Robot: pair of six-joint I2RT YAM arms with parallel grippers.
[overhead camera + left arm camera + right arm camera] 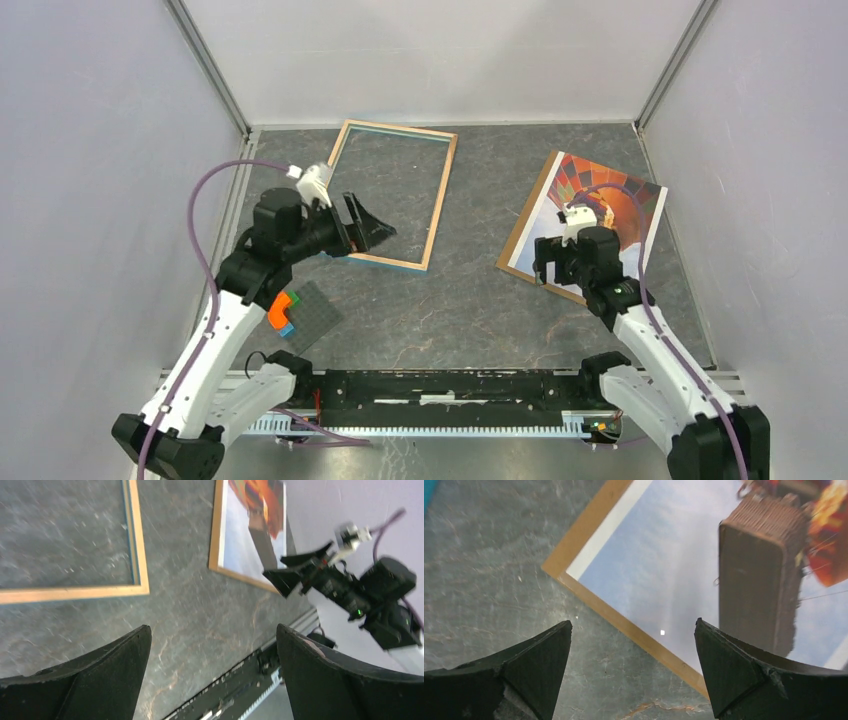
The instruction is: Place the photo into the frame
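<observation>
The frame (441, 200) lies flat at the back left of the table, light wood side up; its corner shows in the left wrist view (137, 540). The photo (548, 232) of an orange-red balloon lies face up at the right on a brown cardboard backing board (519, 228). My left gripper (372, 232) is open above the frame's near edge, nothing between its fingers (214, 630). My right gripper (558, 264) is open and hangs over the near left edge of the photo (664, 570) and board (589, 525), touching neither as far as I can see.
A dark grey studded plate with orange, green and blue blocks (300, 315) lies near the left arm's elbow. A black rail (450, 385) runs along the near edge. Pale walls close in the left, back and right sides.
</observation>
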